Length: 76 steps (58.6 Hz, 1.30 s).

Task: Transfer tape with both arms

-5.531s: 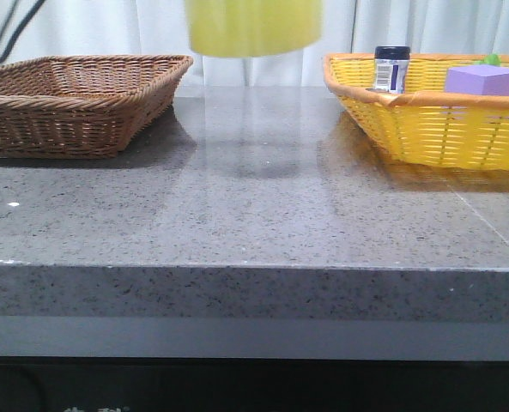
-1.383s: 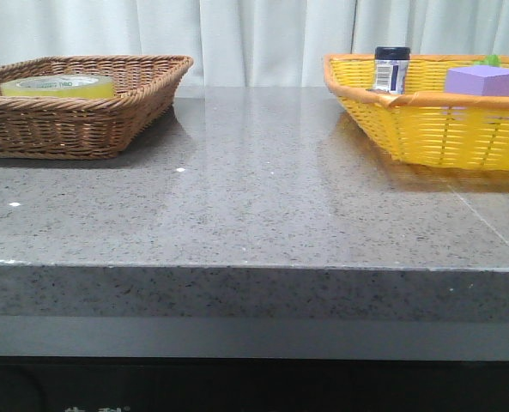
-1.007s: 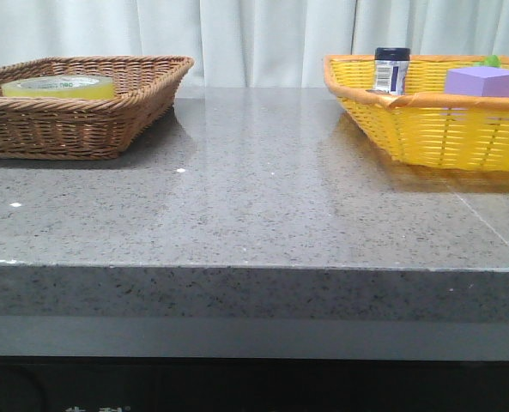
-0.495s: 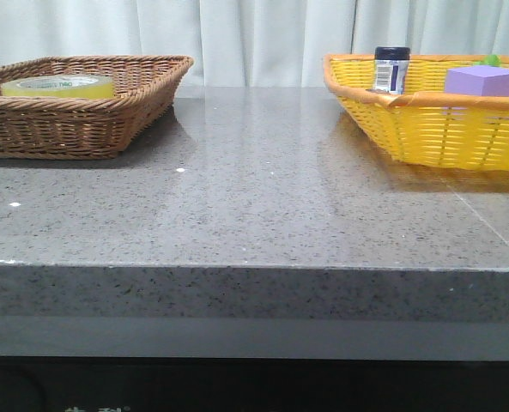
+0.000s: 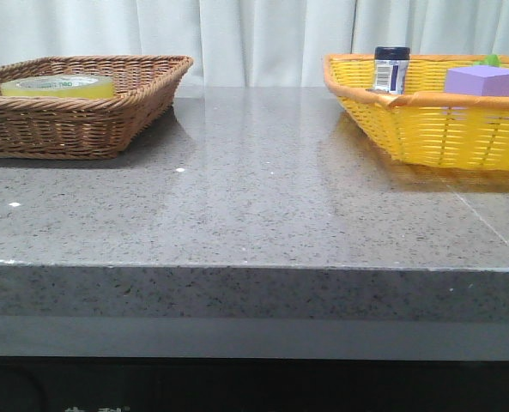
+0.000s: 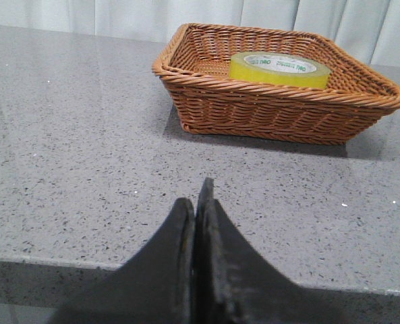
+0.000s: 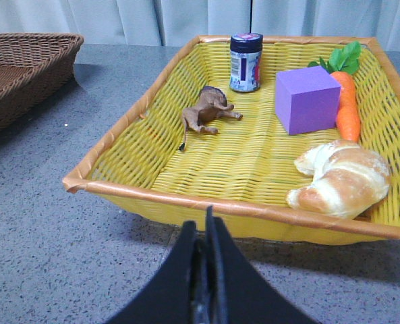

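Both end effectors (image 6: pixel 197 202) (image 7: pixel 207 226) closed, seemingly low, empty.

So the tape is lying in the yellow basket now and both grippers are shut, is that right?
Not quite. The tape lies in the brown basket, as the left wrist view shows. Both the left gripper and right gripper are shut.
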{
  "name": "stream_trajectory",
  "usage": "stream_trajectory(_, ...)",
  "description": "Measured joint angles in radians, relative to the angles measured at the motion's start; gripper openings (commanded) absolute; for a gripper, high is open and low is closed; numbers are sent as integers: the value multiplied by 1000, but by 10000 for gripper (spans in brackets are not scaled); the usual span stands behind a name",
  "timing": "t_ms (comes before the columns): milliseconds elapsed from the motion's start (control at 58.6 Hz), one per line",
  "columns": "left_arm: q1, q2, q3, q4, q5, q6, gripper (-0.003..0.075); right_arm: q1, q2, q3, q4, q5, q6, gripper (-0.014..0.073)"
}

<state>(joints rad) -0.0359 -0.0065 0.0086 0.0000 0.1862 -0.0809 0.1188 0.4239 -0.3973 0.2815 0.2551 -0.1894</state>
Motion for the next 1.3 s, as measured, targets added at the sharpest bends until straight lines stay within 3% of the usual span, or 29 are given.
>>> stream_trajectory(461, 0, 0, 0, 0, 0, 0, -20, 0, 0, 0, 0, 0, 0, -69)
stream_trajectory(615, 0, 0, 0, 0, 0, 0, -20, -2, -8, 41, 0, -64, 0, -69)
stream_trajectory(768, 0, 0, 0, 0, 0, 0, -20, -30, -105, 171, 0, -142, 0, -69)
stream_trajectory(1041, 1, 0, 0, 0, 0, 0, -20, -82, -333, 406, 0, -145, 2, -69)
stream_trajectory(1297, 1, 0, 0, 0, 0, 0, -20, -84, -433, 425, -2, -108, 2, -69)
